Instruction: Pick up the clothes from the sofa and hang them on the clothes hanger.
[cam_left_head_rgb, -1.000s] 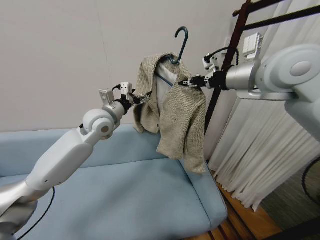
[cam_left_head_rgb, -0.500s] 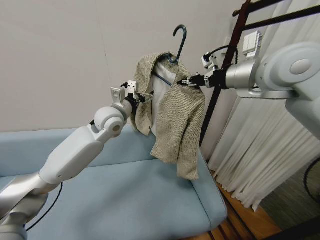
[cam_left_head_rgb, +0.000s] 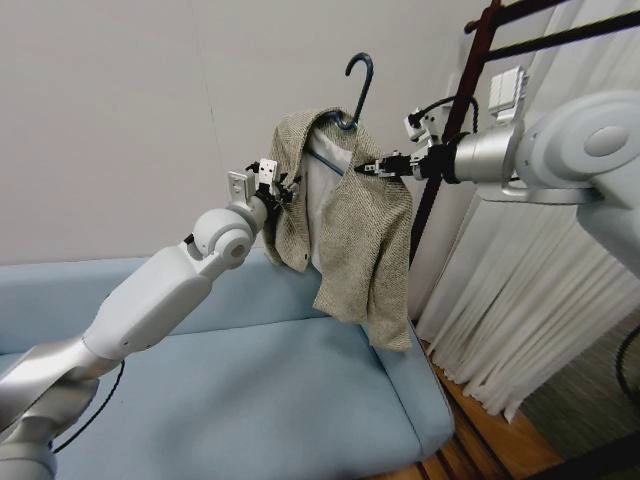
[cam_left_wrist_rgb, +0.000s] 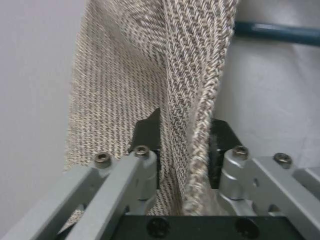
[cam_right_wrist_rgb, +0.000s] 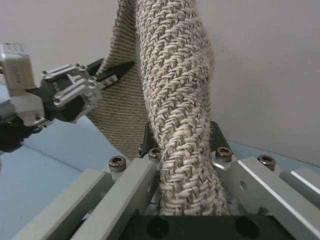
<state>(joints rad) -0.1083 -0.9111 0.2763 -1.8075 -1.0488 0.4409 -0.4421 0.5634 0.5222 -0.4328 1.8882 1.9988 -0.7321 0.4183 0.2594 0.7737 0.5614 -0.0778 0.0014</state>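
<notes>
Although the jacket (cam_left_head_rgb: 345, 230) is off the sofa (cam_left_head_rgb: 250, 400) and already draped over the blue hanger (cam_left_head_rgb: 357, 85), the head view shows the hanger's hook free in the air. It sits near the dark rack (cam_left_head_rgb: 470, 70) but is not on a bar, so I judge that hooking it there is what remains. The left pincer (cam_left_head_rgb: 285, 188) is closing on the jacket's front edge. The right pincer (cam_left_head_rgb: 365, 170) grips cloth at the far shoulder.

From the left wrist, the fingers (cam_left_wrist_rgb: 147, 135) close around a folded hem of beige herringbone weave, with the hanger's bar just behind.

From the right wrist, the jaws squeeze a thick roll of the same coarse cloth, and the other pincer is visible beyond it.

The jacket hangs unevenly, open in front over a pale lining, with its longer side drooping toward the sofa's end.
</notes>
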